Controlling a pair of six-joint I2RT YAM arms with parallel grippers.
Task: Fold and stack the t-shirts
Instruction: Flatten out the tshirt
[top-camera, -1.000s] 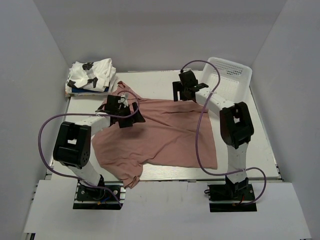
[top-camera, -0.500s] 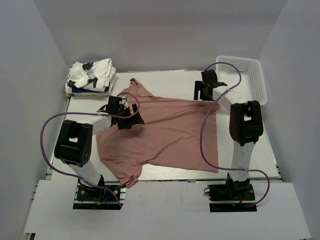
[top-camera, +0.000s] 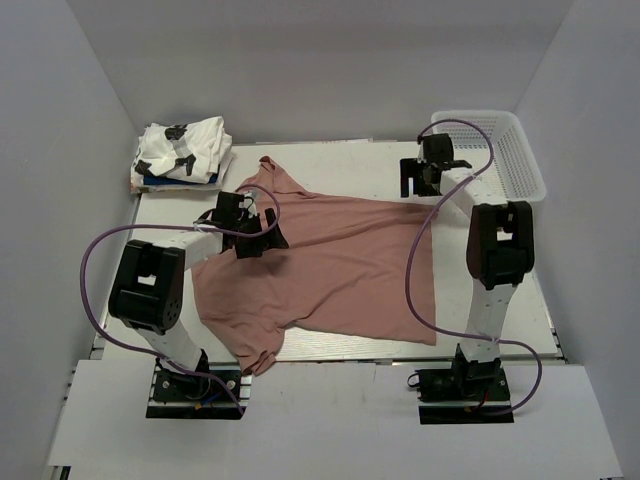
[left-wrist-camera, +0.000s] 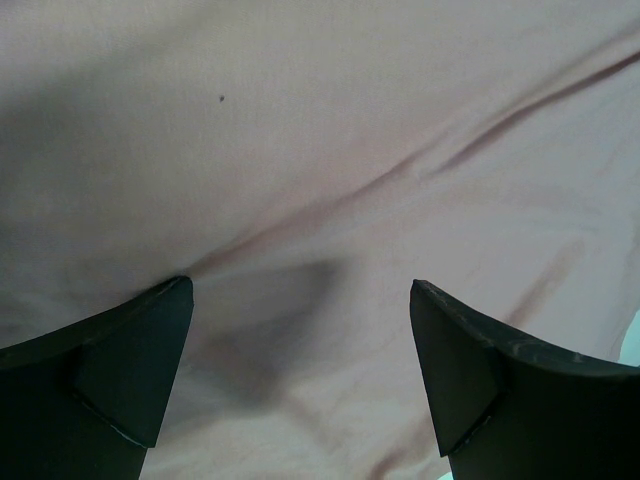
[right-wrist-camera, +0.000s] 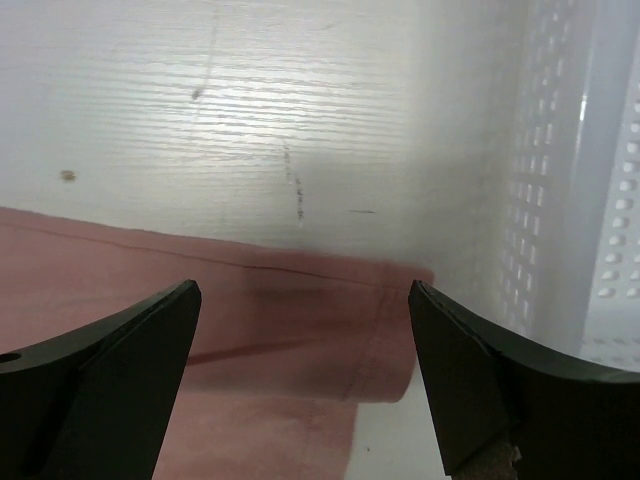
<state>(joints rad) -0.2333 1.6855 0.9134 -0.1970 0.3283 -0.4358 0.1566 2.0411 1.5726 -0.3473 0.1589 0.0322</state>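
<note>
The dusty-pink t-shirt (top-camera: 330, 265) lies spread flat on the table, neck towards the left. My left gripper (top-camera: 262, 237) hovers open over its upper left part; the left wrist view shows only pink cloth (left-wrist-camera: 330, 150) between the fingers. My right gripper (top-camera: 422, 180) is open and empty just above the shirt's far right hem corner (right-wrist-camera: 390, 330), next to the basket. A folded white t-shirt with black print (top-camera: 183, 148) sits on a blue one (top-camera: 160, 180) at the back left.
A white plastic mesh basket (top-camera: 510, 150) stands at the back right, close beside my right gripper, and its wall shows in the right wrist view (right-wrist-camera: 580, 180). Grey walls enclose the table. A sleeve (top-camera: 255, 350) hangs over the near edge.
My right gripper has moved right, still open. The basket has been pushed to the right. The left arm has hardly moved.
</note>
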